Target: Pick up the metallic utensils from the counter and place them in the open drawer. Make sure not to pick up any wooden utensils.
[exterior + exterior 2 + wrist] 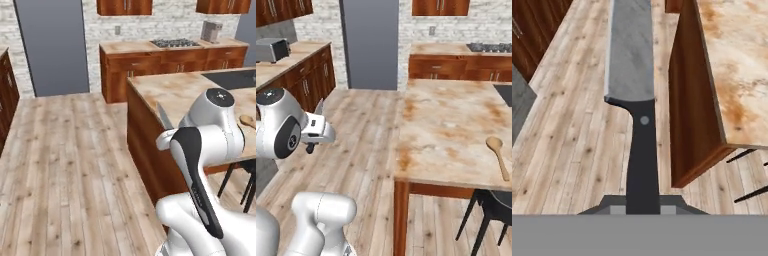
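Observation:
My gripper point(643, 206) is shut on the black handle of a knife point(632, 65), one of the metallic utensils; its silver blade points away from the hand, over the wooden floor. The hand is off the counter's point(451, 125) near-left corner, beside its brown end panel point(692, 110). The blade point(163, 116) rises behind the white arm in the left base view and sticks up above the hand point(319, 131) in the right base view. A tan wooden spoon point(499, 155) lies on the counter point(175, 90) near its right edge. The open drawer is out of view.
Dark stool legs point(483, 215) stand under the counter's near edge. Brown cabinets carrying a toaster point(272, 49) run along the left wall. A grey door point(370, 42) and a back counter with a cooktop point(175, 43) are farther off. Wooden floor point(65, 160) spreads left of the counter.

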### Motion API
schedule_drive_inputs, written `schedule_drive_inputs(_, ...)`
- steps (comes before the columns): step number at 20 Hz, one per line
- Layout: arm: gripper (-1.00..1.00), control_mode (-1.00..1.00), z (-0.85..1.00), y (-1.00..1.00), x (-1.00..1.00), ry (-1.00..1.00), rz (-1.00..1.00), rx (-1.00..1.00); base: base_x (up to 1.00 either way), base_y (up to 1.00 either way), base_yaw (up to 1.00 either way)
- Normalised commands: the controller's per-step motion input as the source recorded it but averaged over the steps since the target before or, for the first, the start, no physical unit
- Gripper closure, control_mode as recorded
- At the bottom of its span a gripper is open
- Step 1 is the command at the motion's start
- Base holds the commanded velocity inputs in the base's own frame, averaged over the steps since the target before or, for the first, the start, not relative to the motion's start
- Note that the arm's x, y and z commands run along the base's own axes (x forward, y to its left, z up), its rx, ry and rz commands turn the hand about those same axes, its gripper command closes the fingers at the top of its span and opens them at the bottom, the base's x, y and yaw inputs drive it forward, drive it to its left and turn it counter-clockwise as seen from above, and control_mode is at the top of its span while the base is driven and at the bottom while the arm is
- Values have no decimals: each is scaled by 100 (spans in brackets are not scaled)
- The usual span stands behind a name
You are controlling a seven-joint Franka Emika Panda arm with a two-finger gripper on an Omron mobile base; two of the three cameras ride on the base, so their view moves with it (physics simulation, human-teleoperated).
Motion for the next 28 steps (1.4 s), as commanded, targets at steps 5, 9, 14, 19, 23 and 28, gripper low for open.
schedule_drive_inputs(5, 100, 100, 0, 0, 0, 0, 0, 0, 82, 89, -48)
schedule_drive_inputs(9, 100, 100, 0, 0, 0, 0, 0, 0, 79, 89, -47)
schedule_drive_inputs(14, 100, 100, 0, 0, 0, 0, 0, 0, 94, 99, -40)
schedule_drive_inputs(19, 100, 100, 0, 0, 0, 0, 0, 0, 100, 100, -37)
schedule_drive_inputs(23, 100, 100, 0, 0, 0, 0, 0, 0, 100, 100, -36)
schedule_drive_inputs(28, 100, 100, 0, 0, 0, 0, 0, 0, 100, 100, -31)
